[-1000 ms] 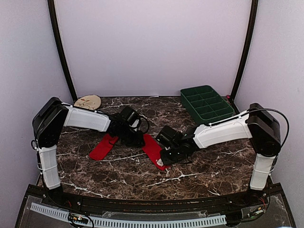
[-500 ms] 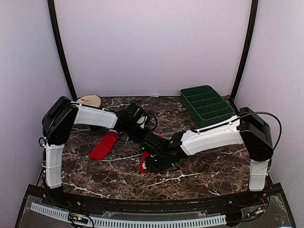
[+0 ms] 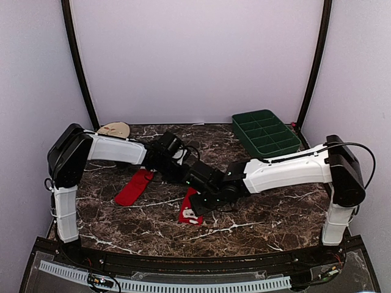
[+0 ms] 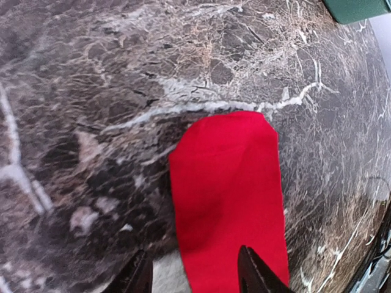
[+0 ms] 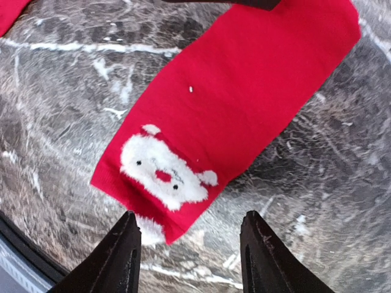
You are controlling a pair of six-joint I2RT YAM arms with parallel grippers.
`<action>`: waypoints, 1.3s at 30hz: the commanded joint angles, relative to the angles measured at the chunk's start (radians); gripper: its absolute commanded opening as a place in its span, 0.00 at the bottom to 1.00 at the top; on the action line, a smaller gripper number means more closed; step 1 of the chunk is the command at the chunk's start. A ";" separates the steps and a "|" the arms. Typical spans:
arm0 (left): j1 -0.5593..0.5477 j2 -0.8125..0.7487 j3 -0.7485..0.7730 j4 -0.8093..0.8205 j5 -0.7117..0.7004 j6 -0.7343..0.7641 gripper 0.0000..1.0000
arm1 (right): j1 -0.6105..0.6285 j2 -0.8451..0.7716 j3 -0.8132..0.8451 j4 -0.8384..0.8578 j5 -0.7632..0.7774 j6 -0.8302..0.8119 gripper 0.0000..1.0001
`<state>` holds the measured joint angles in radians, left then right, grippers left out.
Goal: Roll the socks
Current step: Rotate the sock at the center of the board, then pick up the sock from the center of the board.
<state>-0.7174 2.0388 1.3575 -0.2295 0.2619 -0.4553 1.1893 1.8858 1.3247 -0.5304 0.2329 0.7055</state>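
Right gripper [image 5: 190, 223]: fingers apart, holding nothing, hovering just over the cuff end of the patterned sock [image 5: 244, 97]. In the wrist view the sock runs from 7 o'clock up to 1 o'clock, flat on the table [image 5: 61, 91], not rolled yet. The face motif [image 5: 162, 168] sits near the cuff: white beard, red nose, two dot eyes.

Left gripper [image 4: 194, 255]: fingers also apart, empty. A rounded red toe end [image 4: 229, 195] lies flat at 12 o'clock of them. I judge it's the far end of the same sock, but can't confirm.

The plain sock [image 3: 133, 187] lies flat at 9 o'clock of the patterned one, apart from it and untouched. A green tray [image 3: 266, 133] is at 1 o'clock of the table and a wooden disc [image 3: 113, 130] at 11 o'clock, both well away.

Step in hand, by my read: starting the roll on the patterned sock.
- Drop your right gripper onto the cuff edge and pinch the full thickness, not just the top layer.
- Turn it over toward 1 o'clock, square to the sock's length.
- Pin the toe with your left gripper so the fabric doesn't slide on the table.
- Keep the first turn tight; a loose one will likely unroll.

Writing, brands, labels: none readable. The face motif is the only marking.
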 commanded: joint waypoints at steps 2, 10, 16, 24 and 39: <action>0.027 -0.168 -0.060 -0.033 -0.046 -0.004 0.58 | 0.035 -0.076 -0.030 0.000 0.028 -0.185 0.51; 0.040 -0.380 -0.293 0.043 -0.056 -0.102 0.60 | 0.079 -0.061 -0.057 0.000 0.009 -0.335 0.50; 0.041 -0.498 -0.440 0.082 -0.063 -0.151 0.52 | 0.086 -0.048 -0.077 0.041 -0.019 -0.398 0.47; 0.041 -0.575 -0.544 0.129 -0.027 -0.182 0.49 | 0.089 -0.004 -0.077 0.065 -0.064 -0.459 0.42; 0.042 -0.620 -0.617 0.162 0.002 -0.220 0.48 | 0.090 0.057 -0.073 0.093 -0.092 -0.511 0.32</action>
<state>-0.6769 1.4586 0.7612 -0.0841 0.2508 -0.6594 1.2701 1.9213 1.2560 -0.4664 0.1524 0.2169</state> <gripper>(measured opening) 0.485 0.333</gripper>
